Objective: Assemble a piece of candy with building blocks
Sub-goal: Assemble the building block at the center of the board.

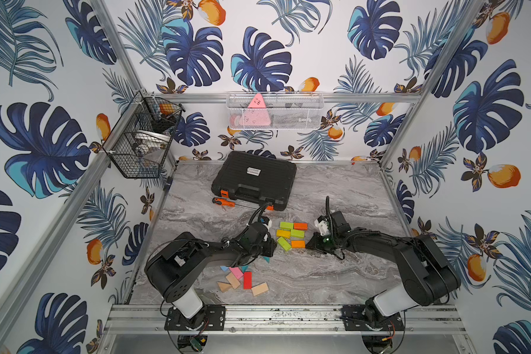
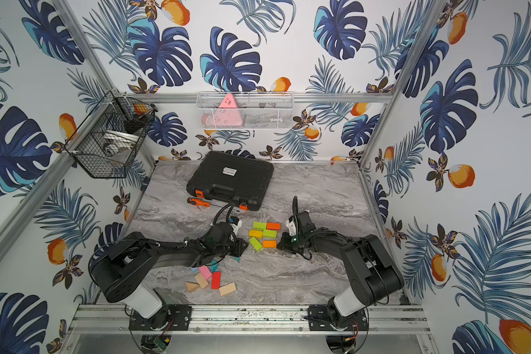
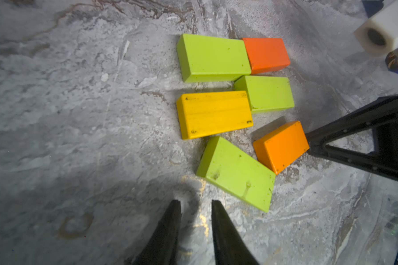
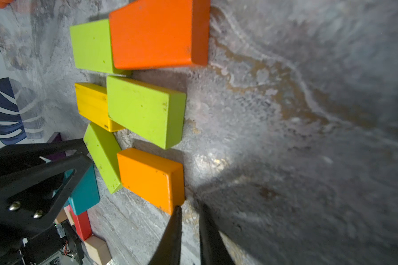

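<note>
Six building blocks (image 1: 292, 234) lie flat on the desk (image 1: 334, 275) below the black toolcase (image 1: 255, 180). Light, rigid, smooth-painted, they look best pinched across their long sides. The left gripper (image 3: 195, 206) has its jaws slightly apart and empty; the right gripper (image 4: 190, 207), jaws almost together and empty, has one tip at the orange block (image 4: 151, 179).

Marble table (image 1: 334, 275) bears blocks (image 1: 290, 234), case (image 1: 255, 180), perhaps screwdriver (image 1: 224, 202).

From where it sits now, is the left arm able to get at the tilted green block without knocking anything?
Probably yes. The left pincer sits just short of the tilted green block, with bare marble between them. The orange block beside it is close, so a wide approach might nudge it.
</note>
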Robot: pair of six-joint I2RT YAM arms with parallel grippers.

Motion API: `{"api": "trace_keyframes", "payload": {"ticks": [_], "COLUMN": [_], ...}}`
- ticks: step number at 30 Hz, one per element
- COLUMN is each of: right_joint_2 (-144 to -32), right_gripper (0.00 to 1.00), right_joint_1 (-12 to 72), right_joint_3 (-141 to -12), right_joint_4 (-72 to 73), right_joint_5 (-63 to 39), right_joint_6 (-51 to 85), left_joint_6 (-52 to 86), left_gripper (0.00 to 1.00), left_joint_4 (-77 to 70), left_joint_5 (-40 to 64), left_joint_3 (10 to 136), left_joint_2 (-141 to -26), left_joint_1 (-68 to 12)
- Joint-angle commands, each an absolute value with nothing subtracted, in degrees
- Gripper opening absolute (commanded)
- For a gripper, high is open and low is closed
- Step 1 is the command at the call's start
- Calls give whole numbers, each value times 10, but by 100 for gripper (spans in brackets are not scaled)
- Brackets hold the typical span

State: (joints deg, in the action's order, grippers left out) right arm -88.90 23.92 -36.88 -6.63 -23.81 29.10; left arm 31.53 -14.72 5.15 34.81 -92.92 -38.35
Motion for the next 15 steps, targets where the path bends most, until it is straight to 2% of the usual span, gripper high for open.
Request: {"api": "trace_keyframes", "payload": {"ticks": [1, 4, 7, 12, 15], "right_joint_2": [-885, -864, -835, -779, -762], "right_gripper": [19, 20, 32, 37, 36], "right_joint_1": [240, 240, 240, 247, 278], "right_joint_3": [-366, -358, -349, -352, -369], "right_joint_4": [-118, -123, -133, -158, -190], "right_joint_5": [-212, -198, -180, -204, -216], "right_joint_6": [292, 296, 298, 280, 273], "left_joint_6": [296, 291, 293, 300, 300], "left_gripper": [31, 32, 37, 37, 37], "left_joint_4": [57, 65, 62, 58, 63], "left_joint_5": [9, 5, 12, 14, 3], "left_joint_3": [365, 392, 409, 409, 399], "left_joint_2": [-931, -936, -945, -934, -919], "left_joint_1": [-383, -380, -380, -379, -375]}}
